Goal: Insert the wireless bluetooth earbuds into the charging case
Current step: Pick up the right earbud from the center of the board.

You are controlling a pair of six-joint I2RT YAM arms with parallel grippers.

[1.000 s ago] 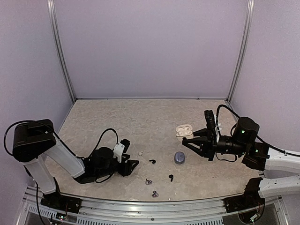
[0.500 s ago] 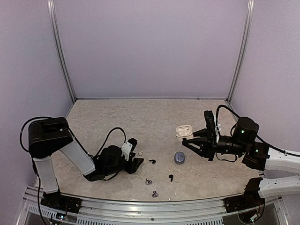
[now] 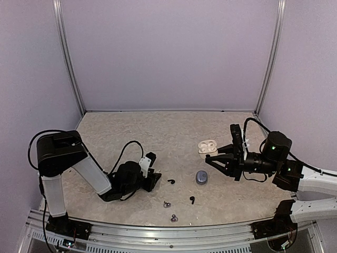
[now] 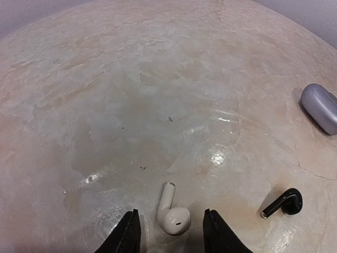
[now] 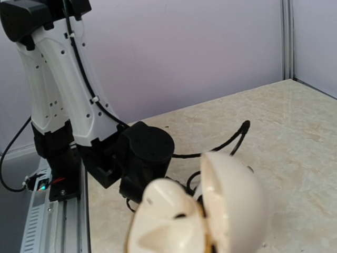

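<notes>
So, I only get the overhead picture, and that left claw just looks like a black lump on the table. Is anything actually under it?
Observer: Yes. The left wrist camera shows a white earbud lying between the left gripper's open fingers, touching neither.
Operator: Which way does it lie?
Observer: Stem pointing away from the gripper, rounded head nearest it.
Operator: And that pale shell over on the right?
Observer: The right wrist camera shows the cream case up close, its two halves hinged apart.
</notes>
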